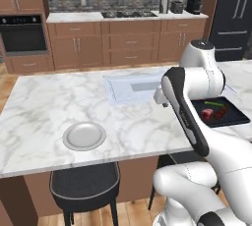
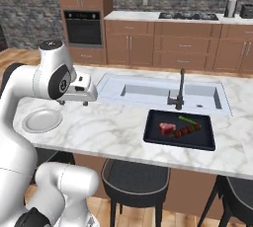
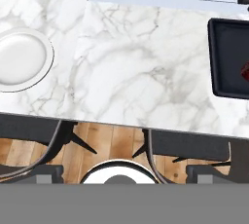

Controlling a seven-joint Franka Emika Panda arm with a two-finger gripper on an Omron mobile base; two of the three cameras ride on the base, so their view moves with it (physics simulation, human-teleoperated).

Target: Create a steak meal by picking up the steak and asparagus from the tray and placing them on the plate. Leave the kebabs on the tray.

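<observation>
From the left base view, the plate (image 1: 84,136) sits bare near the near edge of the marble worktop (image 1: 54,102), left of the sink (image 1: 134,88). Well apart on the right, the tray (image 1: 235,116) carries the steak (image 1: 207,114), the kebabs (image 1: 221,112) beside it, and the asparagus (image 1: 213,103) farther back; the arm hides part of the tray. From the right base view, the claw (image 2: 75,102) hangs above the worktop between plate (image 2: 42,120) and sink (image 2: 163,93), fingers spread and holding nothing. The tray (image 2: 179,137) lies near the faucet (image 2: 180,91), with steak (image 2: 167,129) at left, kebabs (image 2: 188,131) to its right, asparagus (image 2: 187,120) behind. In the hand view, the plate (image 3: 22,58) and tray (image 3: 228,57) lie at opposite edges, a red bit of steak (image 3: 245,72) showing.
</observation>
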